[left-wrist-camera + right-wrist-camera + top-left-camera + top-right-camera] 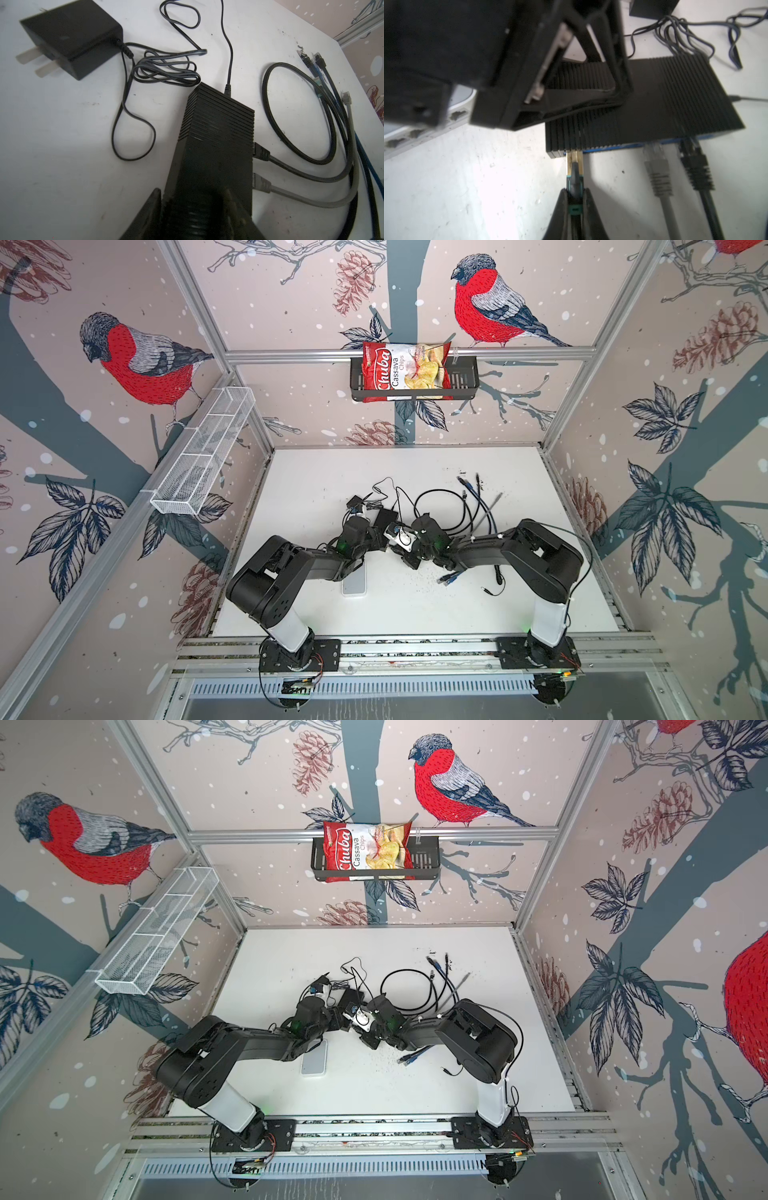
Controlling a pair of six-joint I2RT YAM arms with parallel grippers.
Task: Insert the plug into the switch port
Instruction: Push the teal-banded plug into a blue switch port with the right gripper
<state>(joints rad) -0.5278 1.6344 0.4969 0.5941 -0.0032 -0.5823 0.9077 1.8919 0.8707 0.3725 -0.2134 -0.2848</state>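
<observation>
Plug at the port, not home yet.
My right gripper (574,199) is clenched on the plug (574,166) by its green boot. The nose is in the end port of the switch (675,104), but much of its body shows outside, so I judge the last push remains, though blur hides the latch. Its long axis lies square to the port face, nose inward. My left gripper (222,203) is closing on the switch.

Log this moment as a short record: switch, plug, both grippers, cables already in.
switch: black, ribbed, flat on the table
left gripper: closing across one end of the switch
right gripper: shut on the plug's boot
plug: teal boot, tip at a front port, seating unclear
other ports: grey plug and black plug already in
</observation>
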